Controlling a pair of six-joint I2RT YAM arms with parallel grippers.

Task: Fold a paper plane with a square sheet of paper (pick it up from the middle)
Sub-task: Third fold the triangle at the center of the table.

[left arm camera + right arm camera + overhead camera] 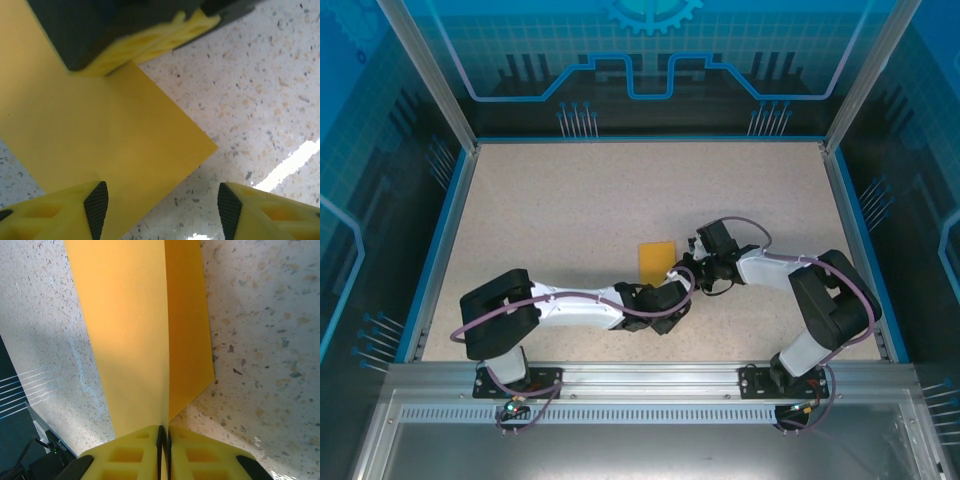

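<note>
The orange-yellow square sheet of paper lies on the speckled table just ahead of both arms. My right gripper is shut on the sheet's right edge. In the right wrist view its jaws pinch a raised crease of the paper, and one flap lies flat to the right. My left gripper is open just above the sheet's near corner. Its left fingertip is over the paper and the other is over bare table. The right gripper's yellow fingers show beyond. The paper plane is not yet made.
The speckled tabletop is bounded by blue rails and glass walls on three sides. An aluminium frame carrying both arm bases runs along the near edge. Open tabletop stretches behind and to the left of the paper.
</note>
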